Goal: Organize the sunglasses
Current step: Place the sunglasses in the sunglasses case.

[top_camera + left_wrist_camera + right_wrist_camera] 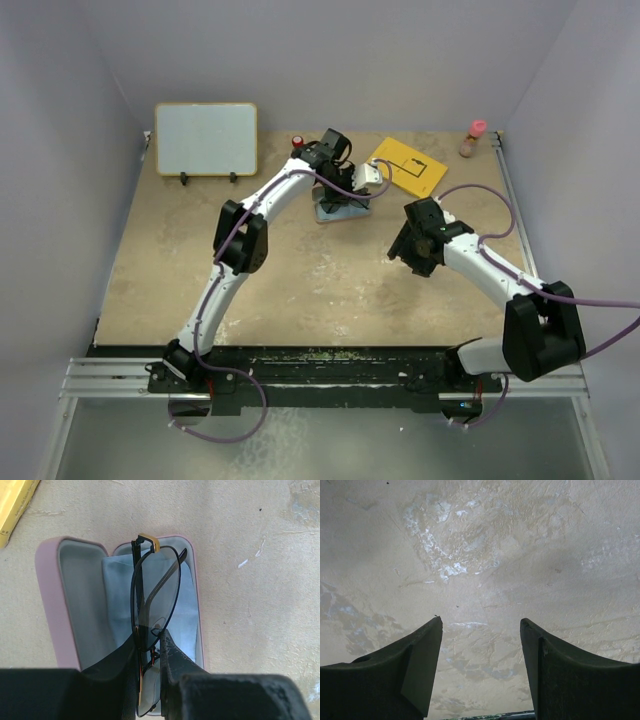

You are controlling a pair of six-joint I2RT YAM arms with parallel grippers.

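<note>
The sunglasses (156, 592), folded, thin dark wire frame with greyish lenses, stand on edge between my left gripper's fingers (150, 647). The left gripper is shut on them and holds them over the open pinkish case (50, 610), which has a light blue cloth (117, 605) in it. In the top view the left gripper (345, 185) is over the case (335, 210) at the back middle of the table; the glasses are hard to make out there. My right gripper (481, 625) is open and empty over bare tabletop, and it also shows in the top view (415, 250).
A yellow card (408, 166) lies just right of the case; its corner shows in the left wrist view (12, 505). A white board (206, 139) stands at the back left. A small bottle (472, 139) stands at the back right. Grey walls enclose the table.
</note>
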